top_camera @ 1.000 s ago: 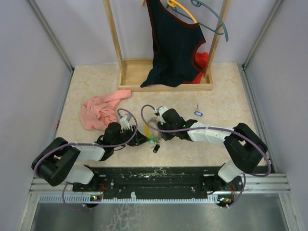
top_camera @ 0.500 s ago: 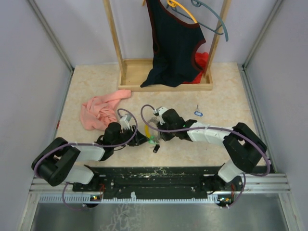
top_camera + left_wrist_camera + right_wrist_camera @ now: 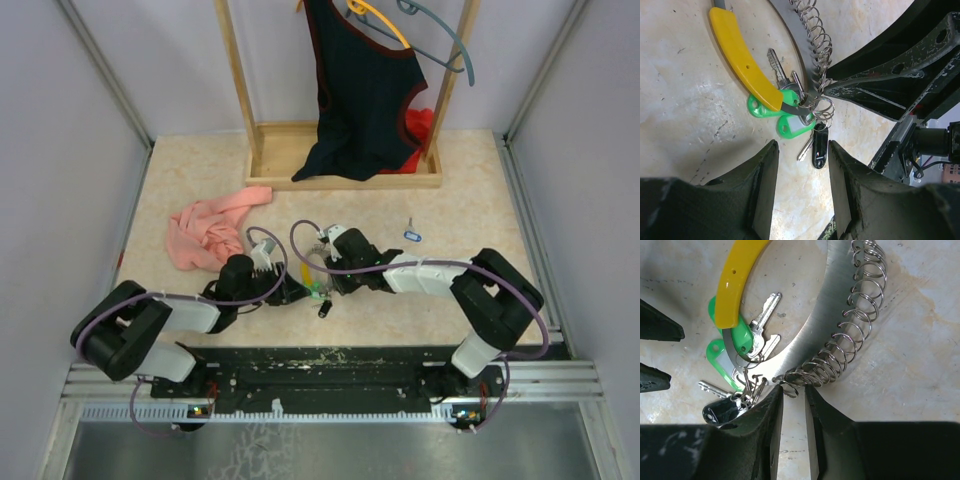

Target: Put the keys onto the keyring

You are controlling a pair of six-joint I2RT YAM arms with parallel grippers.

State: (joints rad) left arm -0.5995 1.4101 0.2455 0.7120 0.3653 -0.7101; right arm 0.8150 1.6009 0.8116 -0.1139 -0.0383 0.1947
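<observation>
Between the left hand (image 3: 802,146), which is released, and the right hand (image 3: 792,390), which is open around its end, the keyring (image 3: 815,335) lies on the surface (image 3: 450,200). Green keys (image 3: 765,110) and a black key (image 3: 820,147) seem already threaded; one blue key (image 3: 412,236), at two o'clock, well apart, remains.

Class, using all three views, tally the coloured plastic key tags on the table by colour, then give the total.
Green tags: 2
Black tag: 1
Blue tag: 1
Total: 4
</observation>
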